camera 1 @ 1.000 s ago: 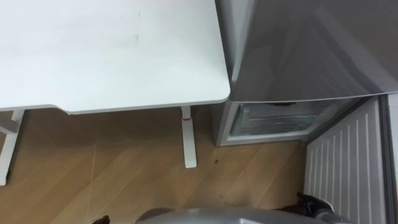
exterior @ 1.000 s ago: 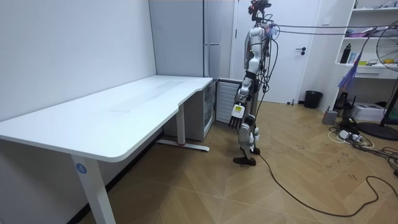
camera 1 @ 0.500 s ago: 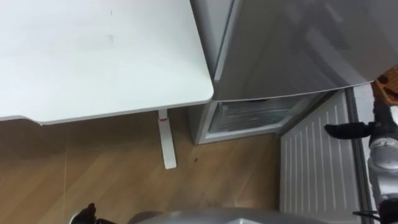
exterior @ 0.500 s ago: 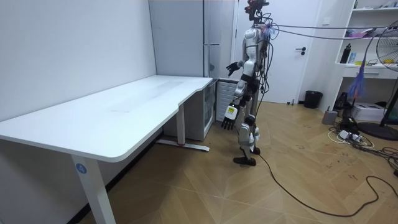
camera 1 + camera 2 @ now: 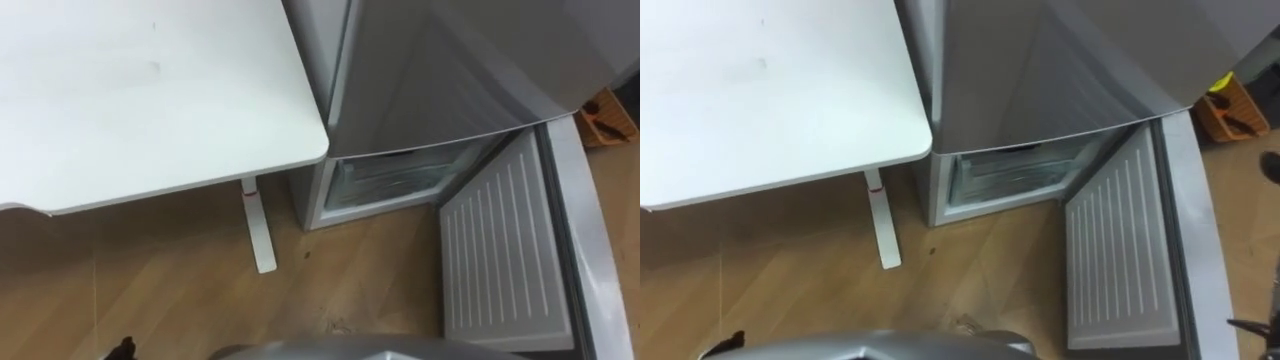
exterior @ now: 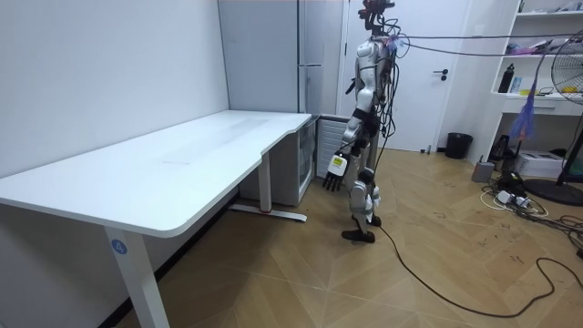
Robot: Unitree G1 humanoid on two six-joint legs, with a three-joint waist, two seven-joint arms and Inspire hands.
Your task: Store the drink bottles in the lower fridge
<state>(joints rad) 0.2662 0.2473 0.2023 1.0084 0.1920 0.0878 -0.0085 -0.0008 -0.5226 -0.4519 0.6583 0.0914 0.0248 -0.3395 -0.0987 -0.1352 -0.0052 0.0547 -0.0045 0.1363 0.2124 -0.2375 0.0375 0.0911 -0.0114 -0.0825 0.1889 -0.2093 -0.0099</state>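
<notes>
Left hand [image 6: 332, 176] hangs loose-fingered before the lower fridge [image 5: 385, 180], door [image 5: 503, 250] swung wide.

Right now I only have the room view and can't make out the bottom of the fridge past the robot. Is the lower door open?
Observer: Yes. In the eye views the lower door is swung wide to the robot's right, with its ribbed white lining facing left.
Operator: What's in the compartment?
Observer: The lower compartment shows a pale drawer across its opening. I can't tell what's behind it.
Operator: Anything near the door?
Observer: An orange object shows just beyond the door's outer edge. I can't tell what it is.
</notes>
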